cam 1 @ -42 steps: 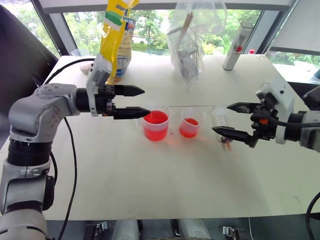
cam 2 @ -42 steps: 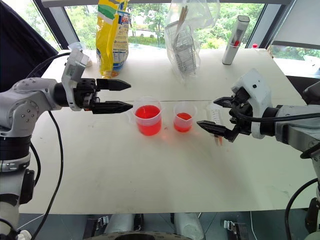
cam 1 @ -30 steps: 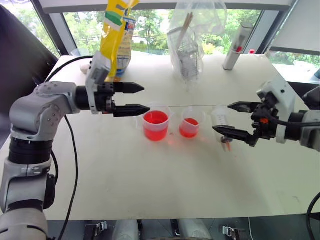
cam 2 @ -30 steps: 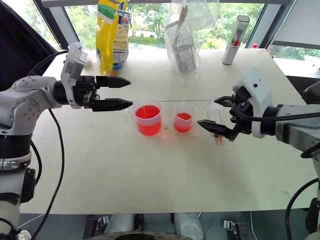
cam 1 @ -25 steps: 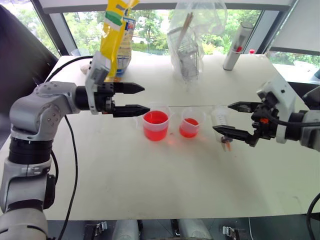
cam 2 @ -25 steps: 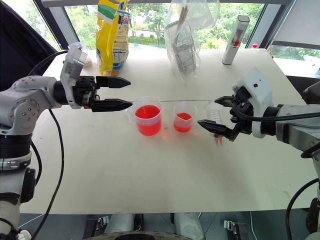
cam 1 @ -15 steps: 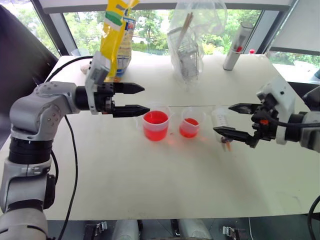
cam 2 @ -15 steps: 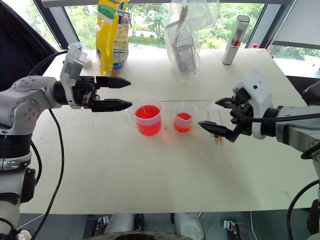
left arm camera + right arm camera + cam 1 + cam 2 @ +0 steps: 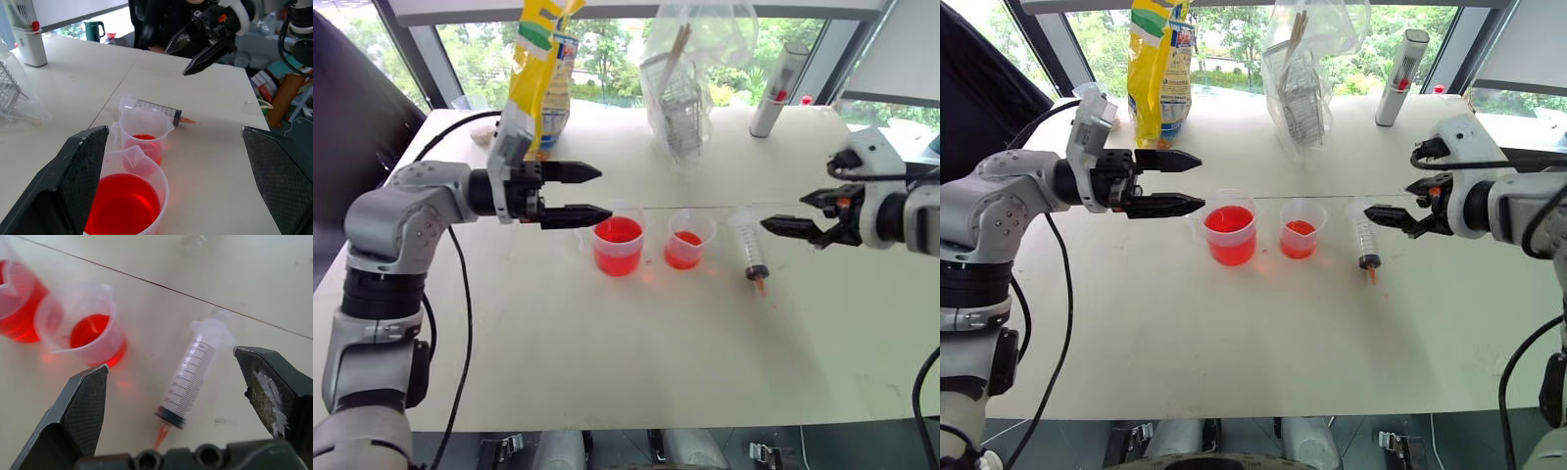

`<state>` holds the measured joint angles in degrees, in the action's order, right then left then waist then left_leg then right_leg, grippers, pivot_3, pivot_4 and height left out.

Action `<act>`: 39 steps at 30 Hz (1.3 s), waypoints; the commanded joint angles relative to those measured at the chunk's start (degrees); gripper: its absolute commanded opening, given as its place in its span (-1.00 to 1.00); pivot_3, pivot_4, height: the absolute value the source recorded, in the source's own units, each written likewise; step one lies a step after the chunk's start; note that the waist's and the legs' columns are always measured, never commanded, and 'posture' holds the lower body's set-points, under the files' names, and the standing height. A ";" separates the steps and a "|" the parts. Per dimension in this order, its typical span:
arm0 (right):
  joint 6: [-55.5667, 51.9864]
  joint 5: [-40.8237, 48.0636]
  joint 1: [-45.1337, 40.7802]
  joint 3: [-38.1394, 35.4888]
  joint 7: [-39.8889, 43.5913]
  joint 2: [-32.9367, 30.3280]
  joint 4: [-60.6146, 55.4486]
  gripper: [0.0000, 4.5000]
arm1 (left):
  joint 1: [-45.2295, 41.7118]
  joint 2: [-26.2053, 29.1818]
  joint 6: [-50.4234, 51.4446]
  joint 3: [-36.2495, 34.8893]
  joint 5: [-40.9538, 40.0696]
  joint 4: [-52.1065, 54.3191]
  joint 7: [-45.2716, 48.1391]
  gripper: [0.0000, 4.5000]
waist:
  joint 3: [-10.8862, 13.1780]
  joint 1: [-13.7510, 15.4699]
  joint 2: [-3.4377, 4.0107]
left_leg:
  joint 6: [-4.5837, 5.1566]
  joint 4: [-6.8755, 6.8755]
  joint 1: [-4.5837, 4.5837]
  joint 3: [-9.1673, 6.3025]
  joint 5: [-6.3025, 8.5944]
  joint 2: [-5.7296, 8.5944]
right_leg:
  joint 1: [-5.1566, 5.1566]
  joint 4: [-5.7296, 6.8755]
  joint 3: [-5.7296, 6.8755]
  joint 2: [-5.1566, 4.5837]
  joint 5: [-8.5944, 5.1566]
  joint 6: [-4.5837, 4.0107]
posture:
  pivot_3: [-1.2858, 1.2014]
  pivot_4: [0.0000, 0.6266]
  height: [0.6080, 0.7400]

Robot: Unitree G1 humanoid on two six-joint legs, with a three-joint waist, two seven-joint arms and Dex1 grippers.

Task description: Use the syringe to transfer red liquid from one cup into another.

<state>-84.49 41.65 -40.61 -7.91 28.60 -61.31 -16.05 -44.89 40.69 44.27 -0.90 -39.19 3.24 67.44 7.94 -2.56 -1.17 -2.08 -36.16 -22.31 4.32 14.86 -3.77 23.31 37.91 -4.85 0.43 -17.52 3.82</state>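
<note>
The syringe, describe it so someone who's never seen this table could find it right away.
On the white table, two clear cups of red liquid stand mid-table. The syringe lies flat just right of the smaller cup: a clear barrel with printed markings and an orange-red tip, the only thing lying down.

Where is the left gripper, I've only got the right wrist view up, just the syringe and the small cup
Observer: The left gripper hovers open beside the larger beaker, on the side away from the syringe.
Operator: Anything behind the cups?
Observer: A yellow snack bag stands at the table's far edge.
Operator: What else back there?
Observer: A clear plastic bag holding a wire rack, and a grey-white cylinder with a red mark.
</note>
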 commanded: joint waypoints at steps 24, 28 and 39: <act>6.75 -23.96 -29.02 28.13 10.25 20.88 58.32 0.99 | 1.73 -1.68 -3.05 -0.88 0.69 2.78 -0.79 1.00 | 0.01 -0.02 0.03 | 0.00 -0.01 -0.09 0.09 0.00 0.03 | 0.10 0.02 -0.04 0.08 0.01 0.00 | 0.03 -0.52 0.98; 11.05 -28.01 -30.46 30.24 12.87 23.74 65.08 0.99 | 2.97 -1.54 -2.69 -1.58 0.15 4.36 -2.00 1.00 | 0.01 -0.07 0.03 | 0.00 -0.02 -0.09 0.09 0.00 0.03 | 0.10 0.03 -0.03 0.08 0.01 0.01 | 0.03 -0.52 0.98; 20.20 -38.32 -31.47 32.22 18.79 29.37 76.94 0.40 | 5.44 -1.08 -1.92 -3.02 -0.85 7.65 -5.23 1.00 | -0.02 -0.19 0.01 | 0.00 -0.07 -0.01 0.08 0.00 0.02 | 0.00 0.07 -0.01 0.06 0.02 0.01 | 0.03 -0.52 0.98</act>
<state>-65.12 4.27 -71.34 24.47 45.98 -33.03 59.77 -38.85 38.87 42.30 -1.69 -39.04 9.12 62.76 7.92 -2.75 -1.17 -2.08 -36.23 -22.31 4.40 14.85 -3.75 23.31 37.99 -4.87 0.49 -17.50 3.83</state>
